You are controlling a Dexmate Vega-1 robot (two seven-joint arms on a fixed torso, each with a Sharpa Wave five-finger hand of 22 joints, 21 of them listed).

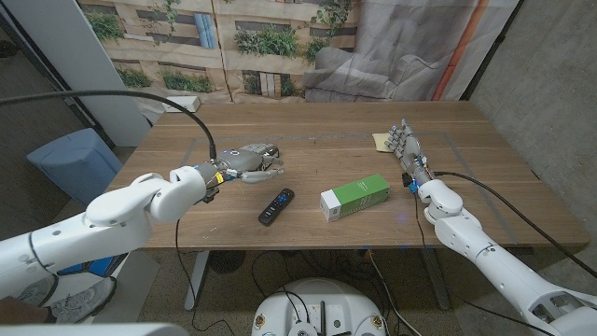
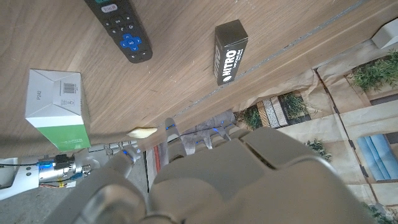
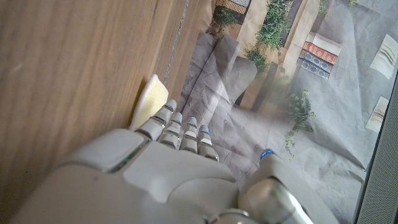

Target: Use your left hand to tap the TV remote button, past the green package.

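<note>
Wooden table (image 1: 308, 140), plant-print backdrop (image 1: 270, 37), grey drape (image 1: 410, 47)

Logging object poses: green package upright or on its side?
On its side. The green package lies lengthwise on the table, long face up, right of the remote.

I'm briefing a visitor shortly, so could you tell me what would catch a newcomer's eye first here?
Probably the green-and-white rectangular package lying mid-table, with the slim black TV remote just to its left. Next, the left robot hand hovering beyond the remote near a small black box, while the right robot hand waits by a pale yellow scrap.
</note>
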